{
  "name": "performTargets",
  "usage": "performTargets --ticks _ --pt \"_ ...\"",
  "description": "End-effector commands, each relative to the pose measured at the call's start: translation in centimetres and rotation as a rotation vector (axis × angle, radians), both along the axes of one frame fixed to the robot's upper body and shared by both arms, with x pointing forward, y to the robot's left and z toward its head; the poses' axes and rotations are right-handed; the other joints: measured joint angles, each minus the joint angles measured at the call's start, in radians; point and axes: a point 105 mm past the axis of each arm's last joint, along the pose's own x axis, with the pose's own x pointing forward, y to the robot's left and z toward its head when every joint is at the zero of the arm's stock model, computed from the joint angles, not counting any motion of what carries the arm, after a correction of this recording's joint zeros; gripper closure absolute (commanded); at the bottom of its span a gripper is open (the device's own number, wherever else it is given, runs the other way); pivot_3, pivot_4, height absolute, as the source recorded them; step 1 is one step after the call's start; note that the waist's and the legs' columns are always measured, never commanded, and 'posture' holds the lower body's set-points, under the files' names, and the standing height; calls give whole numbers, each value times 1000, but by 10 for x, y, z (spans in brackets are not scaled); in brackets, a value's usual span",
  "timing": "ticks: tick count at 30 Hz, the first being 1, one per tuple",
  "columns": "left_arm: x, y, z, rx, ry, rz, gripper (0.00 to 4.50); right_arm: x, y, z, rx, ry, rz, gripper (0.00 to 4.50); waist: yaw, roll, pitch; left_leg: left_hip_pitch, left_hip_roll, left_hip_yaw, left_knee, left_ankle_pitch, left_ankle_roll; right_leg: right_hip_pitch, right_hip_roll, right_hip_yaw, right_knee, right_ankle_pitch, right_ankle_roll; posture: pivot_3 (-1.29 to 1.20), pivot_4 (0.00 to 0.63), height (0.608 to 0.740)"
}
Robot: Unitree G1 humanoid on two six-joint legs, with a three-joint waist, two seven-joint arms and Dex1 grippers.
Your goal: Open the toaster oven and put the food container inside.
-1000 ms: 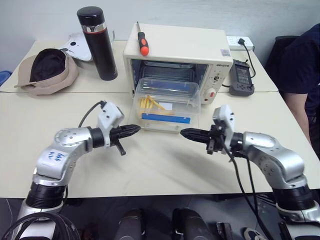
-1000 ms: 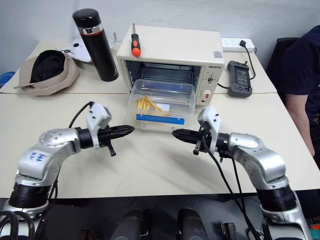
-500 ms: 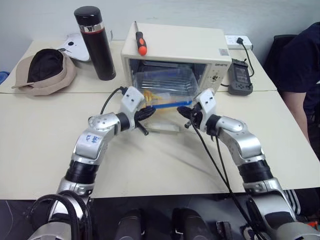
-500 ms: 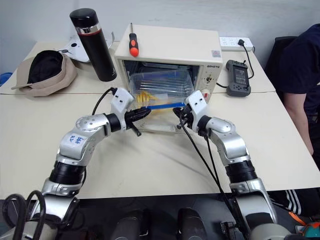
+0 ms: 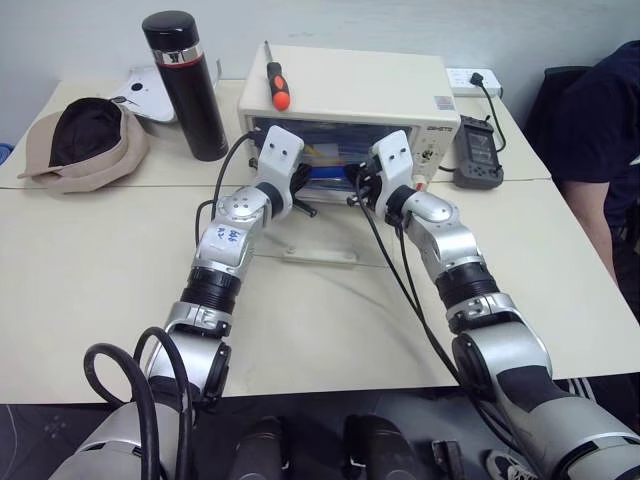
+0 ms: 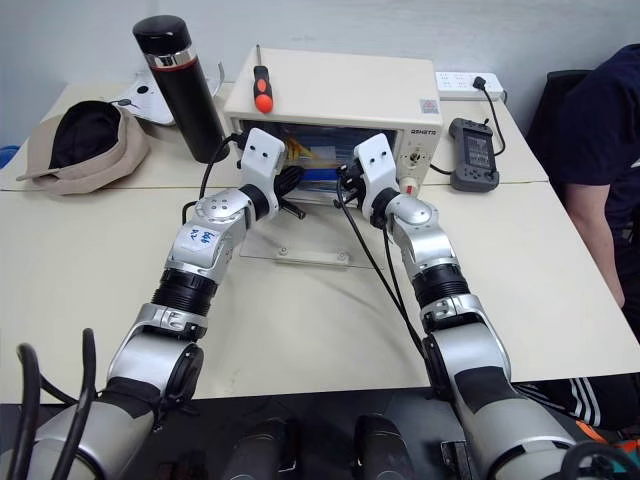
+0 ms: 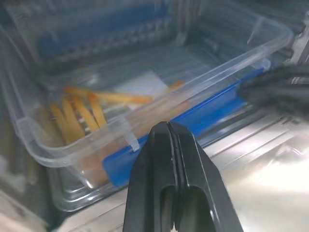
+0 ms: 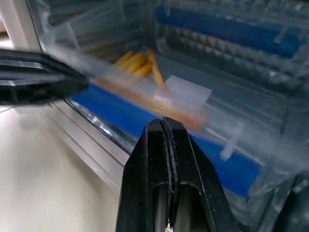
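The cream-white toaster oven stands at the back of the table with its glass door dropped flat toward me. The food container, a clear box with a blue strip and yellow sticks inside, sits inside the oven cavity on the rack. My left gripper is shut, its tip at the container's front blue strip. My right gripper is also shut, its tip against the same front side, further right. Both arms reach level over the open door into the oven mouth, their wrists hiding most of the container in the head views.
A red-handled screwdriver lies on the oven's top. A black thermos and a tan cap stand left of the oven. A black handheld device and a power strip lie right. A person sits at the right edge.
Both arms have stretched forward and closed in toward each other. The container has gone from the open door into the oven cavity, with the shut tips at its front side.
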Motion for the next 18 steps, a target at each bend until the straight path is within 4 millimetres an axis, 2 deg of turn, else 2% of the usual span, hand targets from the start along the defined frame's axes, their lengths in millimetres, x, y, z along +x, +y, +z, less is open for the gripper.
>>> performTargets --ticks 1,3,7,11,14,18 --pt "-22 14 18 -37 -41 -118 3909 -19 -10 18 40 -41 77 4500 -7 0 0 0 0 0 0 0 0 0 0 0 0 0 0 0 150 740" --pt "-45 24 17 -19 -30 -218 3336 -39 -20 11 47 -3 118 4500 -9 0 0 0 0 0 -1 0 0 0 0 1 0 0 0 0 150 740" --pt "-102 59 15 65 20 -393 2167 -98 -53 -19 -36 110 175 4500 -6 1 1 0 1 -4 -2 -1 -2 0 0 2 0 -1 -1 0 150 740" --pt "-146 105 15 154 144 -468 1002 -137 -71 -45 -65 241 158 4500 -10 2 1 0 1 -4 -1 -1 -2 1 -1 3 -2 -1 -1 0 150 740" --pt "-159 130 27 169 186 -449 121 -149 -76 -64 -41 318 117 4500 -6 2 1 4 1 -5 -2 -3 -7 3 -2 3 -3 -2 -3 0 150 740" --pt "-167 129 38 242 175 -480 55 -141 -74 -90 -2 366 29 4500 0 3 2 4 0 -8 -2 -4 -10 3 -3 2 -3 -2 -4 0 150 740"
